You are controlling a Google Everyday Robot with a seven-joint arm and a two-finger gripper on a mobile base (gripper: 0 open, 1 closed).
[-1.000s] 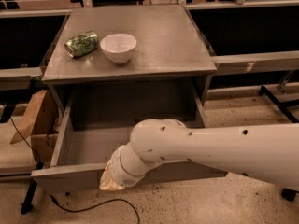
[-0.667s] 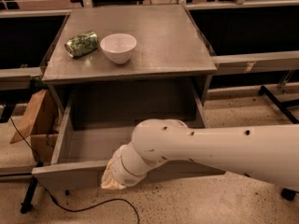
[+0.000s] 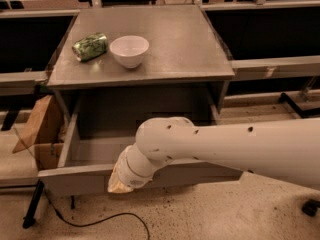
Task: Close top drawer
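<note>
Cardboard box (image 3: 39, 130) with its flaps open stands at the left edge of the frame, just beside the table's left leg. A black cable (image 3: 100, 220) snakes over the speckled floor in the lower left. In the upper left of the grey tabletop (image 3: 180, 44) a crumpled green can (image 3: 90, 46) lies on its side, just beside a white bowl (image 3: 129, 50) that sits upright. Below the tabletop, in the lower left and centre of the frame, the top drawer (image 3: 70, 178) is pulled well out toward the camera, its long front panel running across the bottom and its side wall slanting back under the table on the left. The gripper (image 3: 120, 184) is at that front panel, low and left of centre, with only its pale yellowish end showing against the wood; whether it is spread or closed cannot be told, as the wrist covers it. The thick white arm (image 3: 240, 149) reaches in from the right edge and crosses over the right half of the drawer. A black stand foot (image 3: 299, 104) rests on the floor at the far right.
</note>
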